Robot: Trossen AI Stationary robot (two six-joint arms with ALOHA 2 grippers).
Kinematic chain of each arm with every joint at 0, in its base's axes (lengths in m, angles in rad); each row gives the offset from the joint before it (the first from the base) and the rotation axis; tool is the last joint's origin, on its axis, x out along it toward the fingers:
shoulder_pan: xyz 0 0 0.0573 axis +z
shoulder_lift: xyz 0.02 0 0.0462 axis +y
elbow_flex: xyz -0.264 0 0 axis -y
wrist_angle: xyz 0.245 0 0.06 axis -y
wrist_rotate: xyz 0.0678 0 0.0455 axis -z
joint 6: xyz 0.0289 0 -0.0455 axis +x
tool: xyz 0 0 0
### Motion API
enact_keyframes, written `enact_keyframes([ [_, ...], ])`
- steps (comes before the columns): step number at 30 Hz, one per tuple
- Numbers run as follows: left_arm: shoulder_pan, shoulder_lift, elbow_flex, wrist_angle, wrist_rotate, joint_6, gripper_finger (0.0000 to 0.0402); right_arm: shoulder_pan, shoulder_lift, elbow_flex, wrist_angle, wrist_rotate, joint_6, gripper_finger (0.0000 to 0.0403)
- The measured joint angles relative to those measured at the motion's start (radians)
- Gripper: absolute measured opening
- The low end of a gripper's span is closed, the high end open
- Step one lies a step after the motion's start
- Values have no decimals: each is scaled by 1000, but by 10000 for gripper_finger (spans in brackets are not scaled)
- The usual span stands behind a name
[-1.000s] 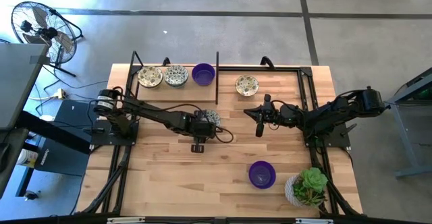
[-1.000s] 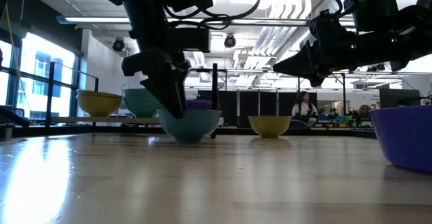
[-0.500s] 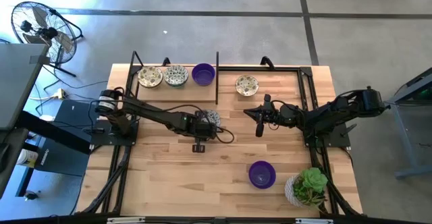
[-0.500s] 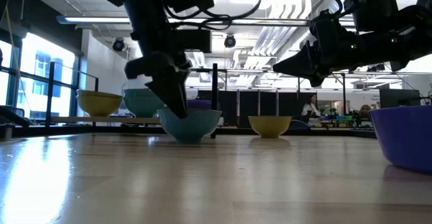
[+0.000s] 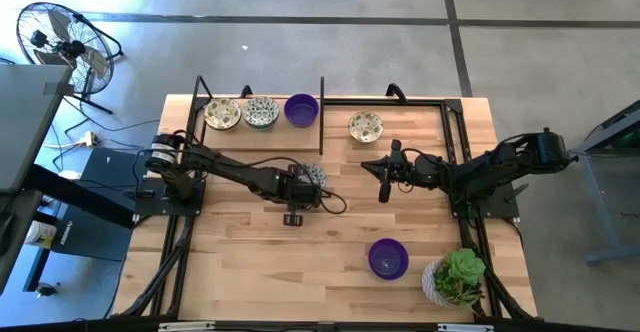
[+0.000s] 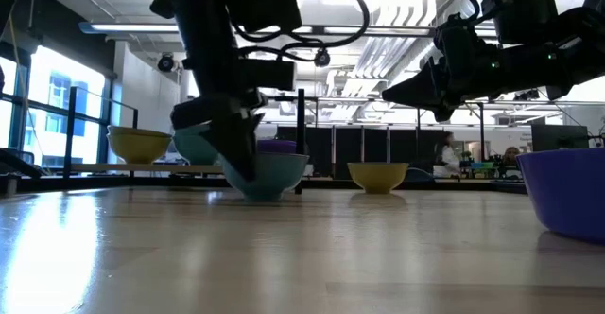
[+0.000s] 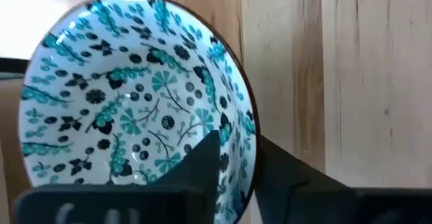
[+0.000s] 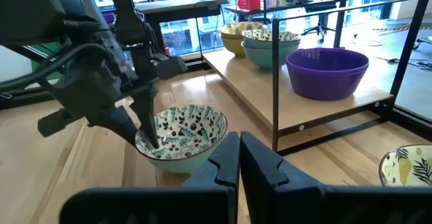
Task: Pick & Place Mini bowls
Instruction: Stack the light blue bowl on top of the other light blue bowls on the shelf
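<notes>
Three mini bowls already sit on the raised shelf, well beyond your left gripper. It pinches the rim of a patterned bowl resting flat on the surface. The right gripper hovers closed, empty. Two bowls remain.

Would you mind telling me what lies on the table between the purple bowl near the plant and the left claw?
Only bare wood, as the high view shows: nothing sits between the purple bowl and the left claw.

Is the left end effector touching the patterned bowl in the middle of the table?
Touching. The left wrist view shows the left end effector closed over the bowl's rim, one finger inside, one outside.
</notes>
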Motion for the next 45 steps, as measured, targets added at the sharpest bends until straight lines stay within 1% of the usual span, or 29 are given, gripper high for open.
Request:
enact_keyframes([
  [3,0,0,1,-11,0,6,26,0,0,0,1,0,0,1],
  [5,0,-1,11,-46,-5,4,11,0,0,0,1,0,0,2],
  [10,0,-13,103,-225,-7,-13,17,0,0,0,0,0,1,1],
  [12,0,-53,126,-294,-9,-25,10,0,0,0,-1,0,1,2],
  [16,16,-153,127,-366,-6,-80,9,0,0,0,-1,-4,2,1],
  [20,61,-268,127,-445,-46,-117,7,0,0,0,-2,-10,6,2],
  [22,103,-311,128,-468,-49,-113,6,0,0,0,-3,-11,7,1],
  [24,156,-349,127,-479,-27,-101,6,0,0,0,-1,-17,7,1],
  [26,218,-369,127,-504,-23,-72,6,0,1,0,1,-16,7,2],
  [28,287,-387,129,-480,5,-38,6,0,3,0,2,-16,7,2],
  [30,355,-403,127,-517,22,-1,5,0,3,0,6,-16,7,1],
  [33,451,-401,130,-487,29,46,5,0,3,0,12,-16,7,2],
  [36,535,-401,126,-510,31,83,5,0,4,0,13,-14,7,1],
  [39,612,-401,128,-465,60,131,5,0,4,0,13,-12,5,1],
  [45,715,-378,128,-462,113,173,5,0,4,0,13,-11,4,1],
])
